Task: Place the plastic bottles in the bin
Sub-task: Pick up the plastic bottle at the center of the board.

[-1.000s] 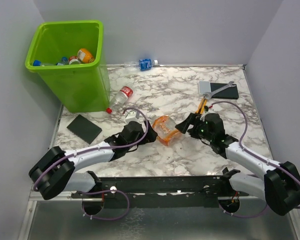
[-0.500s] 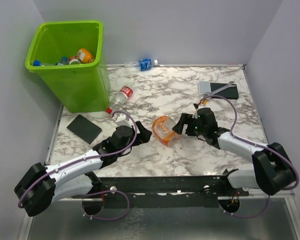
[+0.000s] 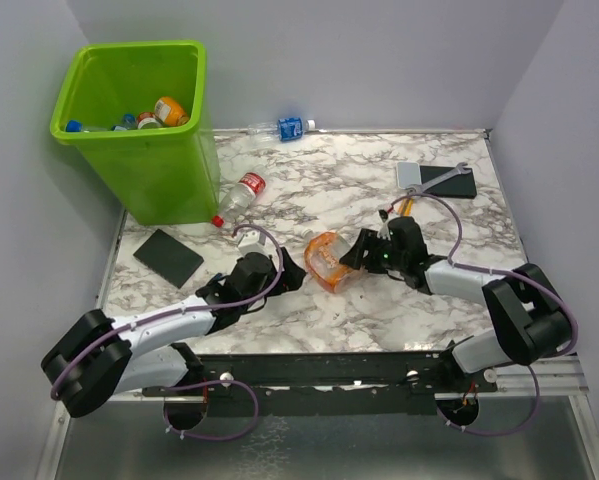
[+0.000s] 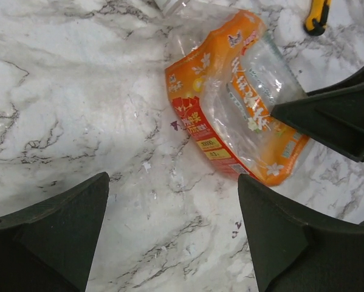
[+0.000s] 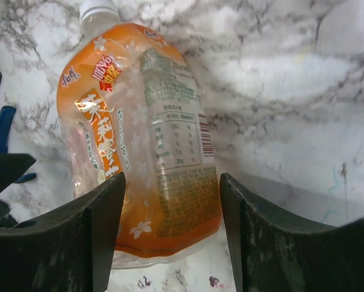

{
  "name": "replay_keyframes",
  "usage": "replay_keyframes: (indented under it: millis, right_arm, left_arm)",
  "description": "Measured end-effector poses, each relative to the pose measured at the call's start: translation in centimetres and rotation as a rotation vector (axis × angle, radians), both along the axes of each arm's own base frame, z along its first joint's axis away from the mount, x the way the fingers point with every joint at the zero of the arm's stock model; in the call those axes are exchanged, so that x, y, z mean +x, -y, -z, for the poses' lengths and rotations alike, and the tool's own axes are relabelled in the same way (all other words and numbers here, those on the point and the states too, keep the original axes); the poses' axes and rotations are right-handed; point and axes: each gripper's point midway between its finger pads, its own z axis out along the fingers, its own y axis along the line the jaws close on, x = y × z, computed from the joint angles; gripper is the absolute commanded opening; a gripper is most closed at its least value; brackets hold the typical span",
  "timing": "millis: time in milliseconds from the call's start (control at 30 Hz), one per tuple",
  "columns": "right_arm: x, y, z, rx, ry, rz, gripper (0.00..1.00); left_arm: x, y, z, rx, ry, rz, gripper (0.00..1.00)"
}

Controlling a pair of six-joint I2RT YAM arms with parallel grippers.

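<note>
A crushed orange-labelled bottle (image 3: pixel 326 262) lies on the marble table (image 3: pixel 309 180) in the middle. My right gripper (image 3: pixel 356 250) has come in from the right; its fingers stand either side of the bottle's base (image 5: pixel 169 201) and are closing, but the right gripper (image 5: pixel 172 179) is not yet shut on it. My left gripper (image 3: pixel 291 270) waits open just left of the orange bottle (image 4: pixel 230 91), and the left gripper (image 4: pixel 172 179) has only bare marble between its fingers. The lime-green bin (image 3: pixel 154 170) at the back left holds several bottles (image 3: pixel 164 110).
A clear red-labelled bottle (image 3: pixel 241 190) lies by the bin's foot. A blue-labelled one (image 3: pixel 284 128) lies at the back wall. One black pad (image 3: pixel 167 256) is at the left, another with a wrench (image 3: pixel 444 178) at the right. A yellow-handled tool (image 3: pixel 404 208) sits behind my right gripper.
My right gripper has slid left over the orange bottle's base and its jaws have narrowed around it. The left gripper has stayed open beside the bottle.
</note>
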Motion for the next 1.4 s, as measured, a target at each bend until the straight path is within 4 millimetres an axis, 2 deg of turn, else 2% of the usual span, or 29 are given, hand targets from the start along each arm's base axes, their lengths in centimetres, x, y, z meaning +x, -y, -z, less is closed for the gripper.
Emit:
replay_keyframes:
  millis: [133,267,333,433,500,533,600,733,967,1100,1233,1400]
  right_arm:
    - [-1.8,-0.2,0.9,0.082,-0.054,0.019,0.58]
    - [-2.8,-0.4,1.0,0.133,-0.076,0.023,0.47]
    - [-2.6,-0.3,0.8,0.147,-0.072,0.037,0.40]
    - [-2.5,-0.2,0.4,0.161,-0.060,0.048,0.24]
    - [-2.6,-0.2,0.2,0.169,-0.055,0.045,0.06]
    - [-2.7,-0.2,0.1,0.172,-0.054,0.046,0.01]
    - [-3.0,-0.2,-0.3,0.185,-0.050,0.049,0.01]
    - [-3.5,-0.1,-0.8,0.193,-0.034,0.042,0.01]
    - [-4.3,0.3,-1.9,0.204,0.024,0.026,0.01]
    - [-5.2,0.8,-4.0,0.237,0.141,-0.001,0.01]
    - [-6.1,1.3,-7.4,0.283,0.302,-0.028,0.01]
    - [-7.0,1.7,-10.0,0.324,0.436,-0.051,0.01]
  left_arm:
    - [-0.4,0.4,2.5,0.041,-0.062,0.022,0.85]
    - [-0.7,1.0,4.5,0.066,-0.117,0.052,0.84]
    - [-0.5,1.5,4.3,0.057,-0.118,0.061,0.84]
    - [-0.4,1.9,4.3,0.054,-0.124,0.071,0.84]
    - [-0.4,2.0,4.3,0.049,-0.121,0.072,0.86]
    - [-0.4,2.0,4.2,0.048,-0.121,0.071,0.87]
    - [-0.4,2.0,4.0,0.040,-0.116,0.069,0.89]
    - [-0.1,2.1,1.9,-0.022,-0.064,0.057,0.92]
    - [1.0,1.5,-3.3,-0.131,0.085,0.003,0.99]
    - [1.6,1.1,-6.3,-0.175,0.182,-0.021,0.99]
    - [2.2,1.4,-8.8,-0.200,0.250,-0.007,0.99]
    - [3.0,4.0,-12.3,-0.254,0.303,0.077,0.98]
